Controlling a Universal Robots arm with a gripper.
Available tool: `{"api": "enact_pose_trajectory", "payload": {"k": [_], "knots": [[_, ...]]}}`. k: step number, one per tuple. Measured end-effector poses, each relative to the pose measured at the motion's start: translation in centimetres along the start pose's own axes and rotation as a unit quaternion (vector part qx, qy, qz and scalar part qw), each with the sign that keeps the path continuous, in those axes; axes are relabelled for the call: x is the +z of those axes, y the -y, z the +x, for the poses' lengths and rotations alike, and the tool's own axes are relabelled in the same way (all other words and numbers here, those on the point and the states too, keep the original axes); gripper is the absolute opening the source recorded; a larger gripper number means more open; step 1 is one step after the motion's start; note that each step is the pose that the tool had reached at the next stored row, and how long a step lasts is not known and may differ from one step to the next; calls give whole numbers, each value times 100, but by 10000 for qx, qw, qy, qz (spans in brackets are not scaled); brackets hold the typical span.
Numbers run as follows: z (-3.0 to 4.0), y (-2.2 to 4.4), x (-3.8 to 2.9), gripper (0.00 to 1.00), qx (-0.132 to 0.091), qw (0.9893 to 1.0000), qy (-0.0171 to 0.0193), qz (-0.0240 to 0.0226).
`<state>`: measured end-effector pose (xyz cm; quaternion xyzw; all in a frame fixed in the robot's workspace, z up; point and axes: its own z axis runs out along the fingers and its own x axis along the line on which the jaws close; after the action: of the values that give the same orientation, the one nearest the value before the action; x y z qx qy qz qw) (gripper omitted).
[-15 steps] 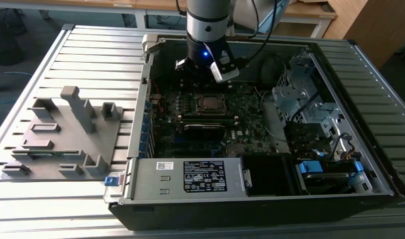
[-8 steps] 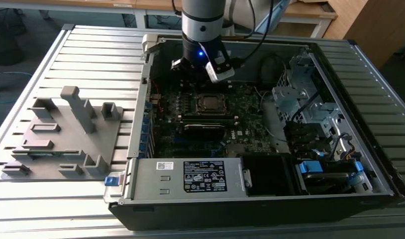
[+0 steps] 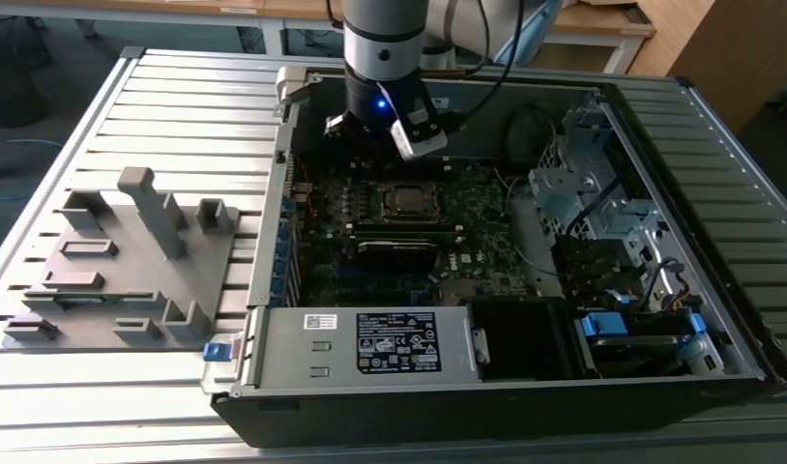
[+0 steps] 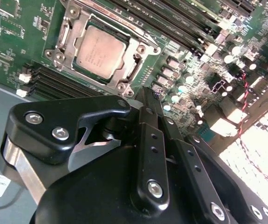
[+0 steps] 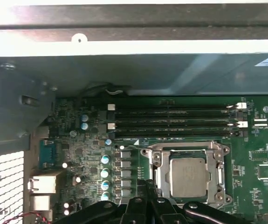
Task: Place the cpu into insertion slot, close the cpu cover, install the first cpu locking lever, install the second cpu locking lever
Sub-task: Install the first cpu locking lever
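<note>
The cpu (image 5: 188, 176) (image 4: 99, 51), a flat silver-grey square, lies in the insertion slot (image 5: 188, 152) on the green motherboard (image 5: 259, 158). The cpu cover (image 5: 158, 164) (image 4: 134, 52), a silver metal frame, lies flat around the chip's edges. In the exterior view the socket with the cpu (image 3: 407, 200) sits mid-board inside the open computer case. My gripper (image 3: 367, 135) hovers above the board, just off the socket's side, apart from it. In both wrist views its black fingers (image 5: 145, 186) (image 4: 147, 100) stand pressed together with nothing between them.
Long black memory slots (image 5: 171, 119) run beside the socket, with the case wall (image 5: 134, 70) behind them. A power supply (image 3: 393, 343) and drive cage (image 3: 587, 193) crowd the case. A grey fixture (image 3: 123, 261) rests on the slatted table at the exterior view's left.
</note>
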<state>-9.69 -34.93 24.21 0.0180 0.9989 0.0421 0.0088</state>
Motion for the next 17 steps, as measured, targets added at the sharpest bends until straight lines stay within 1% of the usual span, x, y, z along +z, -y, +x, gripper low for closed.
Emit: {"api": "enact_pose_trajectory", "payload": {"k": [5, 6, 7, 9, 10, 13, 17], "knots": [[42, 1, 1, 10, 0, 10000, 0, -1], [47, 2, 0, 10, 1, 10000, -2, -11], [52, 2, 0, 10, 0, 10000, -2, -39], [62, 2, 0, 10, 2, 9999, -4, -111], [67, 3, 0, 10, 2, 9999, -4, -130], [102, 4, 1, 10, 3, 9999, -5, -148], [177, 7, 1, 10, 3, 9998, -7, -194]]}}
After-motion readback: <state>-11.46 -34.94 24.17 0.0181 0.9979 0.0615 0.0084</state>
